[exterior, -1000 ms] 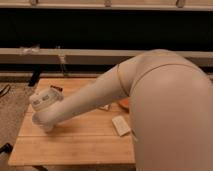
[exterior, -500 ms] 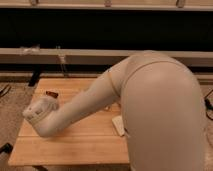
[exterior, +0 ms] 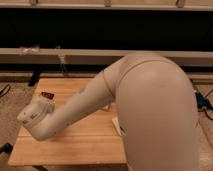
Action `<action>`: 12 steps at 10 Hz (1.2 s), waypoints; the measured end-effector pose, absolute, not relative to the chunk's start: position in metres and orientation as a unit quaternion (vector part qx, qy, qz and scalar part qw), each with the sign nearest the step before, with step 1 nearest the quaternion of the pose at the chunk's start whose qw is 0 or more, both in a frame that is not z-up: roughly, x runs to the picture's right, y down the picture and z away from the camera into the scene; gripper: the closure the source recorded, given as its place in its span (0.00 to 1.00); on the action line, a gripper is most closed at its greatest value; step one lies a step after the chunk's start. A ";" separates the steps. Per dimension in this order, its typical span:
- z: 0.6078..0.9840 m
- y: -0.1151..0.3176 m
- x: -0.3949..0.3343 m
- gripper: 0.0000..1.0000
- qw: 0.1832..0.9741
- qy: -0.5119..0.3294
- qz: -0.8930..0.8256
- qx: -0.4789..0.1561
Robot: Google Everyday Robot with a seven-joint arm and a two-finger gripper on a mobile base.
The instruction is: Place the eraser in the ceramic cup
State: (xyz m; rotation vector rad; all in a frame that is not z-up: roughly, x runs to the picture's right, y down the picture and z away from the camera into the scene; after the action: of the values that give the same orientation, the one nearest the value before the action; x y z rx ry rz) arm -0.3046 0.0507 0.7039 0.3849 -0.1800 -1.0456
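The gripper [exterior: 44, 100] hangs over the left edge of the wooden table [exterior: 90, 140], its 2 fingers pressed together around the dark eraser [exterior: 47, 94], which pokes out at the tip. The big white arm [exterior: 150, 110] covers the table's right side.

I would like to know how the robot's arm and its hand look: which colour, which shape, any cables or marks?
The arm is smooth cream-white, with thick rounded segments; a thin seam rings the joint near its broad upper part. No cables show, only a few small dark marks. It narrows towards a rounded wrist housing over the left part of the wooden table. The hand sits at that end; only a small dark, reddish part shows there.
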 end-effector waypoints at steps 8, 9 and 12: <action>0.724 0.064 -0.318 0.36 0.838 -0.064 -0.507 0.193; 0.723 0.065 -0.318 0.28 0.836 -0.062 -0.509 0.196; 0.719 0.074 -0.315 0.23 0.830 -0.060 -0.518 0.199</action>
State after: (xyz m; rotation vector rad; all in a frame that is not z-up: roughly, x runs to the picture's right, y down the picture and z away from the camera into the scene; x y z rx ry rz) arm -0.3147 0.0735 0.7188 0.4217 -0.1270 -1.0983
